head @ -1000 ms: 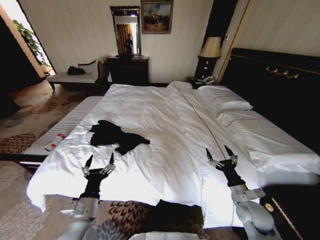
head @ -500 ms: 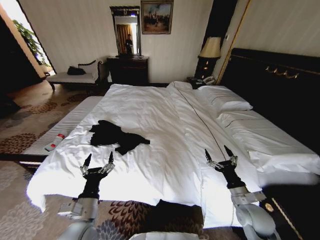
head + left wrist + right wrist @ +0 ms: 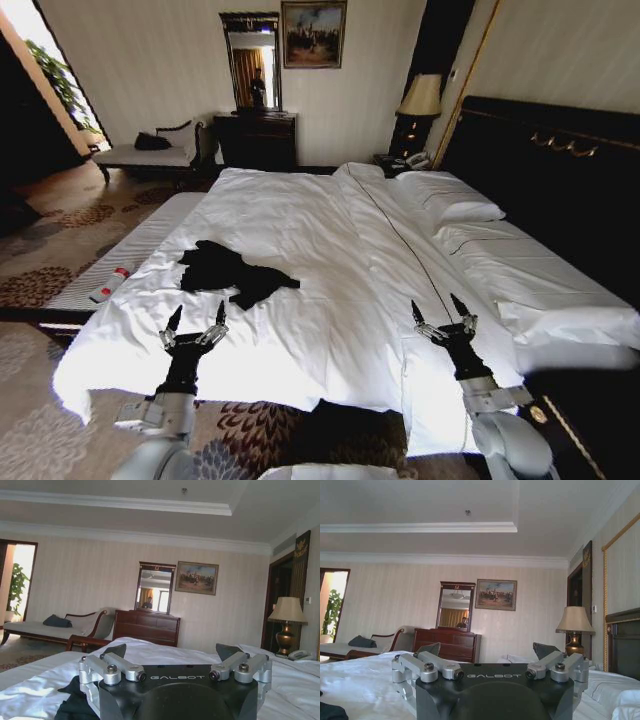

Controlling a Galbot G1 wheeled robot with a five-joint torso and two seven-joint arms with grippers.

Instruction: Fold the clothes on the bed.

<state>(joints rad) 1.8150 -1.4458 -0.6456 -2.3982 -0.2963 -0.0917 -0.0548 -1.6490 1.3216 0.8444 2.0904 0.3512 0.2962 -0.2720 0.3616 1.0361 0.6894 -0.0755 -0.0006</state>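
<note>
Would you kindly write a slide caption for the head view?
Both open hands, left and right, hover over the white bed near its side edge, with the crumpled black T-shirt ahead.

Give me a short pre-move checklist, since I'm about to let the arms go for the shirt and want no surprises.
1. Left gripper open: ok, fingers spread above the near edge of the bed.
2. Right gripper open: ok, fingers spread over the white duvet, well to the right of the garment.
3. Black T-shirt within view: ok, it lies crumpled on the sheet, ahead of the left gripper and apart from it.
4. T-shirt flat enough to fold: not ok, it is bunched and its lettering is hidden.
5. Nothing lying on the shirt: ok.
6. Small white bottle out of the way: ok, it sits on the striped bench, off the mattress.
</note>
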